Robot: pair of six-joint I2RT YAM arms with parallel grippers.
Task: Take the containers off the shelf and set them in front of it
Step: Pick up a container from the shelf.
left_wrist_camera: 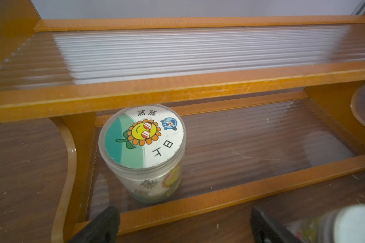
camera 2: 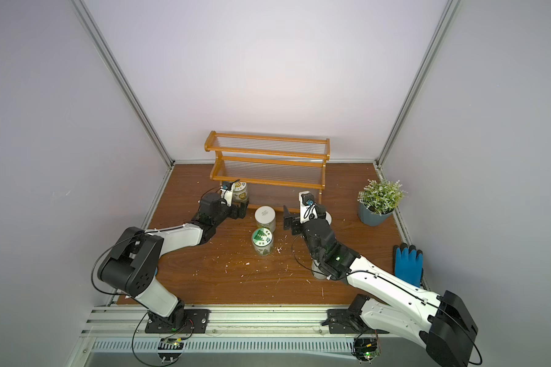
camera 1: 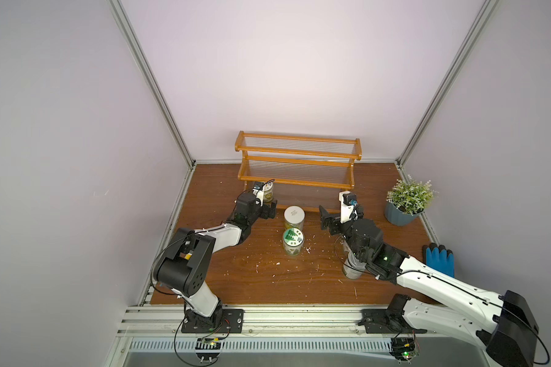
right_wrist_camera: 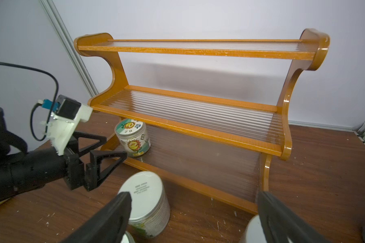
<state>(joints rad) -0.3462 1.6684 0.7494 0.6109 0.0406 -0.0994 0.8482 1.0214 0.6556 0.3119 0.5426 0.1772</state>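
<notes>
The sunflower jar [left_wrist_camera: 142, 151] stands upright at the left end of the lowest tier of the shelf [left_wrist_camera: 177, 90], the only container on it. It looks like light, stiff clear plastic with smooth, probably slippery walls. The hold therefore belongs square across the body below the lid, firm but not crushing. The left gripper [left_wrist_camera: 183, 223] sits just in front of it, jaws wide and empty. The right gripper [right_wrist_camera: 194, 202], also wide and empty, is near a white-lid jar [right_wrist_camera: 143, 195] on the table [camera 1: 252, 276].
</notes>
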